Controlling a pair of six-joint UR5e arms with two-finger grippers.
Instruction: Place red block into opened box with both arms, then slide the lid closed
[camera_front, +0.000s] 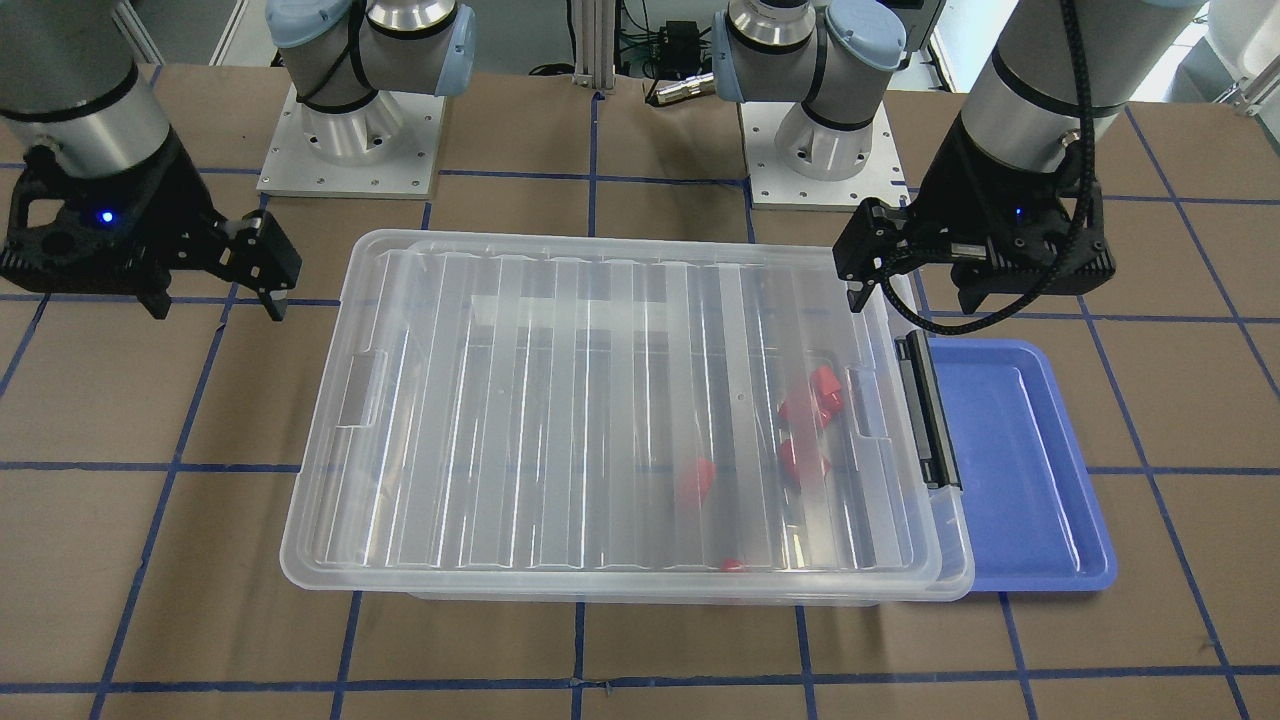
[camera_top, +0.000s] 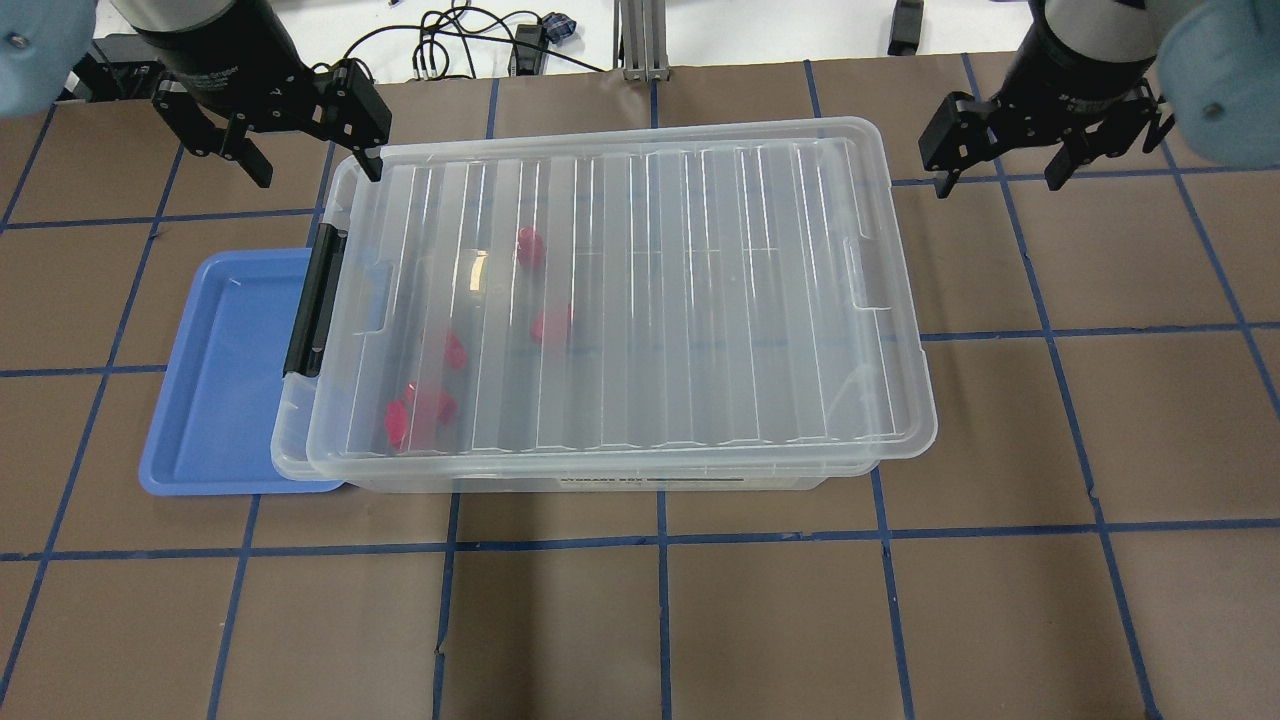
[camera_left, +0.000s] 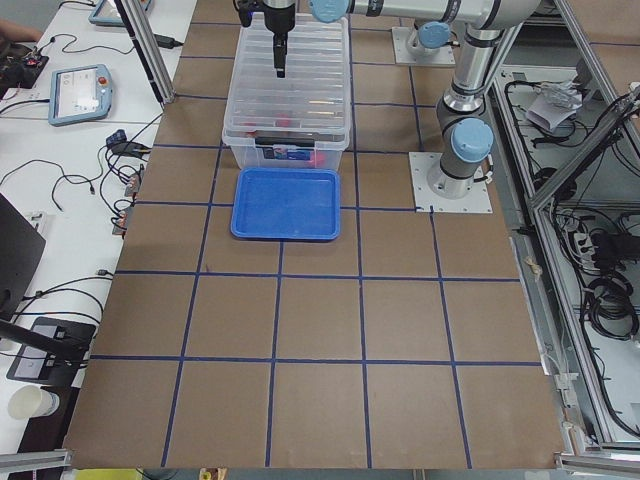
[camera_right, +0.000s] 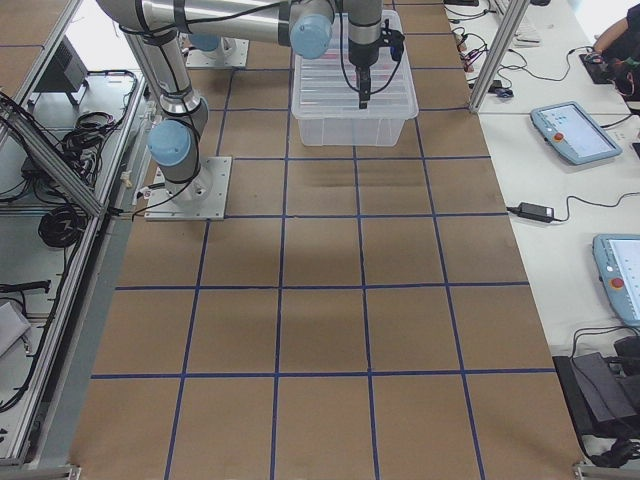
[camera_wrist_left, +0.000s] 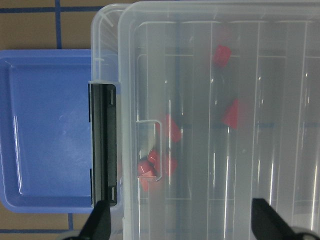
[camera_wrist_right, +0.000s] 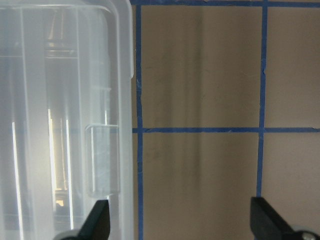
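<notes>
The clear box (camera_top: 650, 483) stands mid-table with the ribbed clear lid (camera_top: 650, 300) lying on top, shifted a little toward my right so a strip of box rim (camera_top: 287, 452) shows by the black clip (camera_top: 305, 300). Several red blocks (camera_top: 415, 410) lie inside near the clip end, visible through the lid (camera_front: 600, 400) as red blocks (camera_front: 810, 395) and red blocks (camera_wrist_left: 152, 165). My left gripper (camera_top: 312, 165) hovers open over the middle of the lid's clip end, empty. My right gripper (camera_top: 1000, 178) hangs open and empty beyond the other short side, apart from the lid.
A shallow blue tray (camera_top: 220, 370) lies against the box's clip end, partly under the rim. Brown table with blue tape grid surrounds the box. The two arm bases (camera_front: 350, 140) stand behind the box. Cables lie along the far edge (camera_top: 470, 50).
</notes>
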